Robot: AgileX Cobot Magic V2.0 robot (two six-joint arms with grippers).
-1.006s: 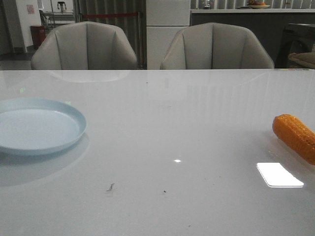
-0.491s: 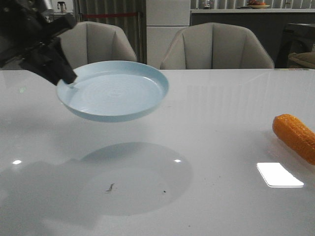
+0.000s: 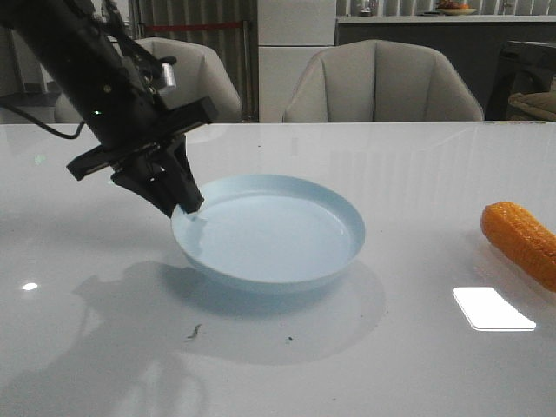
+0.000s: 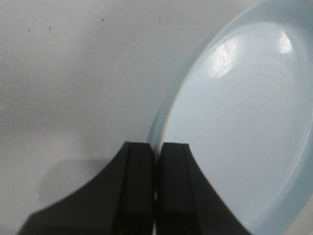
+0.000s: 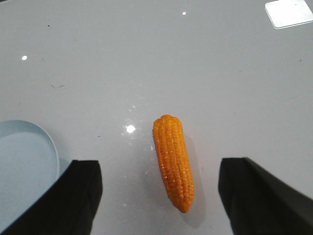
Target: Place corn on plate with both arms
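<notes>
Corn [image 3: 521, 242] lay on its side near the right edge of the white tabletop [image 3: 278, 365], untouched, its blunt end toward the middle and the rest running off frame toward the near right corner. In the right wrist view the cob [image 5: 173, 161] sat on the glossy surface between the two widely spread fingers [image 5: 73, 196] of the right claw [image 5: 161, 196], which hovered above it without contact.

Farther in, around the middle of the tabletop, the pale blue plate [image 3: 339, 221] was tilted slightly, its left rim raised; whether its underside touched the surface was hard to tell from the front view. The left claw [image 3: 187, 207] pinched that left rim, and the left wrist view showed its fingers [image 4: 139, 196] pressed close together on the plate's edge [image 4: 164, 122]. The black left arm [image 3: 95, 78] reached down from the far left corner.

Two pale chairs [image 3: 382, 82] stood beyond the far edge.
</notes>
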